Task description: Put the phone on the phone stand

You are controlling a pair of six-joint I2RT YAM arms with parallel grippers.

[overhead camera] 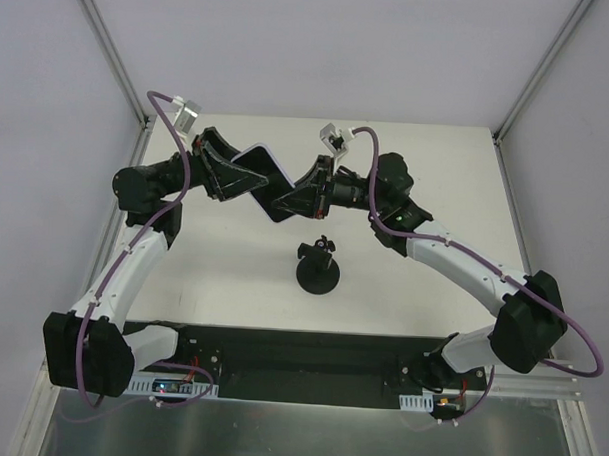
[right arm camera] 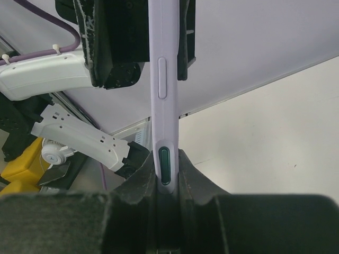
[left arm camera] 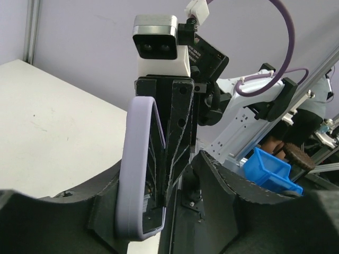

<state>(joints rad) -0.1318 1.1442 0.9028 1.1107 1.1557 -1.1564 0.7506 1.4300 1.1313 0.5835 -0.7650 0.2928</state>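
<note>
The phone point(overhead camera: 261, 171) hangs in the air over the back of the table, black face and lavender rim showing. My right gripper point(overhead camera: 296, 198) is shut on its right end; in the right wrist view the phone's edge point(right arm camera: 164, 106) runs upright, pinched between my right gripper's point(right arm camera: 166, 164) fingers. My left gripper point(overhead camera: 231, 175) stands round the other end. In the left wrist view the phone point(left arm camera: 135, 159) lies against the left finger and a gap shows on the other side, so my left gripper point(left arm camera: 161, 161) is open. The black phone stand point(overhead camera: 320, 269) sits on the table, below and nearer than the phone.
White enclosure walls and metal frame posts point(overhead camera: 111, 51) border the table. A black base rail point(overhead camera: 300, 363) runs along the near edge between the arm bases. Off the table, a blue bin point(left arm camera: 270, 169) and a yellow object point(right arm camera: 16, 169) show.
</note>
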